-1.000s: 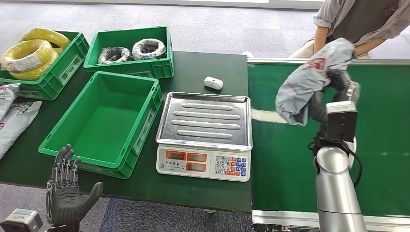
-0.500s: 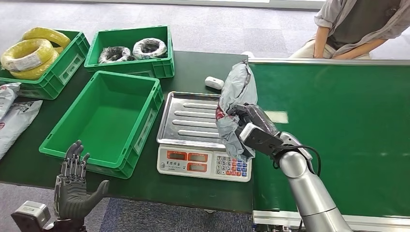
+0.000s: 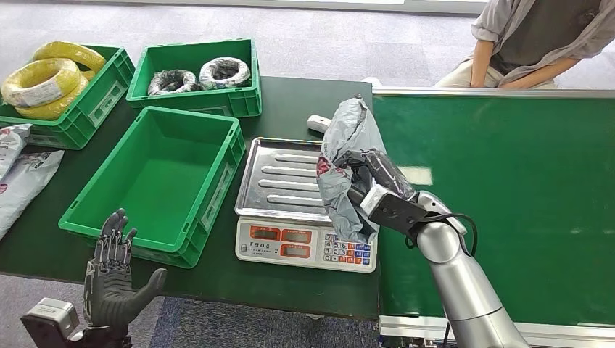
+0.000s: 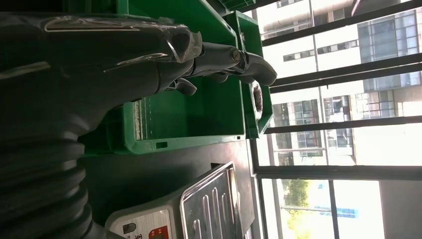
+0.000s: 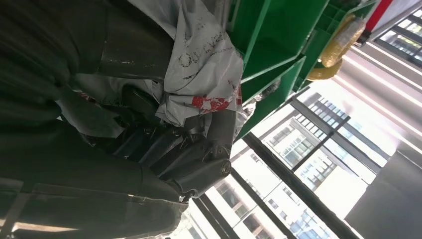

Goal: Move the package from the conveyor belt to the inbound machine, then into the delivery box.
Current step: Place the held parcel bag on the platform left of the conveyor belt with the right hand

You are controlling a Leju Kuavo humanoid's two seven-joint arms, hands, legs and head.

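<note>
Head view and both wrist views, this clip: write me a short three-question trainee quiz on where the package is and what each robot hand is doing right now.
1. True or false: the grey package is lying flat on the conveyor belt.
2. Multiple choice: the package hangs over which thing? A) the empty green crate B) the scale C) the crate of yellow coils
3. Fill in: the left robot hand holds ____.

Key
1. False: the right robot hand holds it up in the air.
2. B: it hangs over the right side of the scale's steel tray.
3. Nothing: its fingers are spread, near the table's front edge.
</note>
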